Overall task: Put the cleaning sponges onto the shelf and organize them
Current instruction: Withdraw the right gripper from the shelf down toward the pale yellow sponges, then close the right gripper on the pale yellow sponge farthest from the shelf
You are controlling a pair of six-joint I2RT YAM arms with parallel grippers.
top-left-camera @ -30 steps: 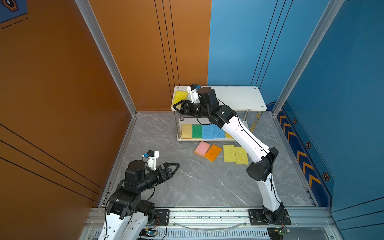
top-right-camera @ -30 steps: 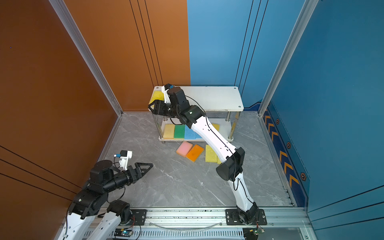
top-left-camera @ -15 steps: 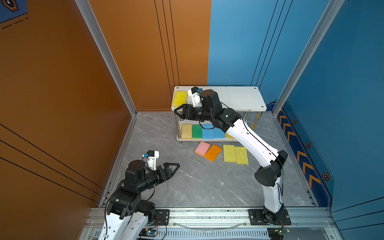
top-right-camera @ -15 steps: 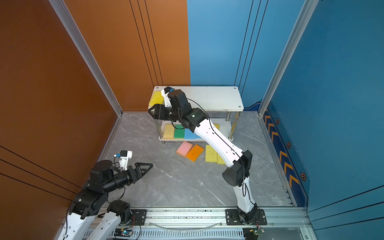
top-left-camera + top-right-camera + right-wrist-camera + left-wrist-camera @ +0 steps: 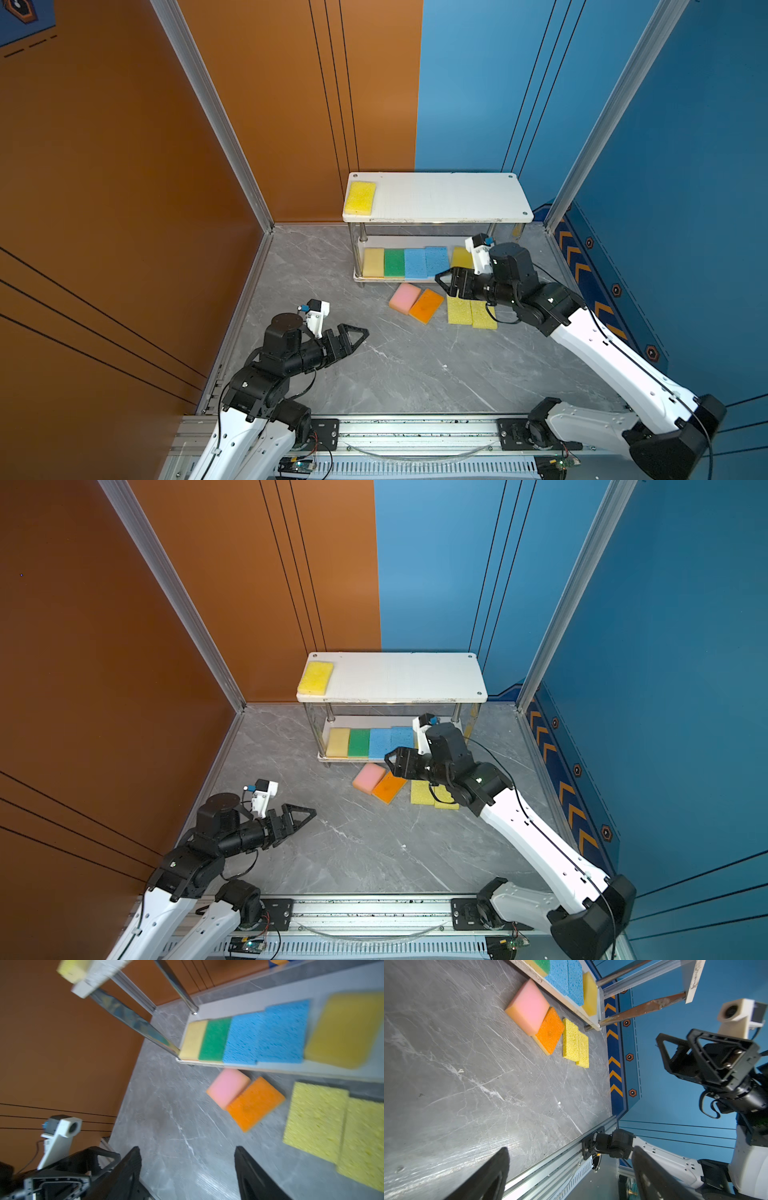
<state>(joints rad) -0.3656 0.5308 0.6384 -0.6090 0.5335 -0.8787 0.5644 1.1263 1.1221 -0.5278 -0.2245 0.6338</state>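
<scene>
Shelf: the shelf (image 5: 436, 195) stands at the upper middle in both top views, at the back of the grey worktop (image 5: 415, 374).
Top board: a yellow sponge (image 5: 360, 198) lies flat at its left end (also clear at (image 5: 316, 678)).
Lower board: a row runs left to right, made up of a pale sponge (image 5: 373, 262), a green sponge (image 5: 394, 262), a blue sponge (image 5: 414, 263) and a second blue sponge (image 5: 436, 259) set slightly further back. They lie side by side and touch. At the right end, an amber sponge (image 5: 460, 257) is partly hidden behind the right wrist.
Worktop, just below the shelf in frame: the pink sponge (image 5: 404, 296) and orange sponge (image 5: 426, 306) both lie skewed and touch along one edge. To their right, a coarse sponge (image 5: 459, 309) and a second coarse sponge (image 5: 484, 318) lie side by side, touching, with the arm partly over them.
Right gripper: the right gripper (image 5: 441, 281) is right of centre, above the worktop near the orange sponge. Its fingers are apart with nothing between them (its wrist view is blurred, but the gap shows at (image 5: 187, 1147)).
Left gripper: the left gripper (image 5: 361, 334) is at the lower left, well apart from every sponge. Its fingers are spread wide and it holds nothing (image 5: 570, 1148).
</scene>
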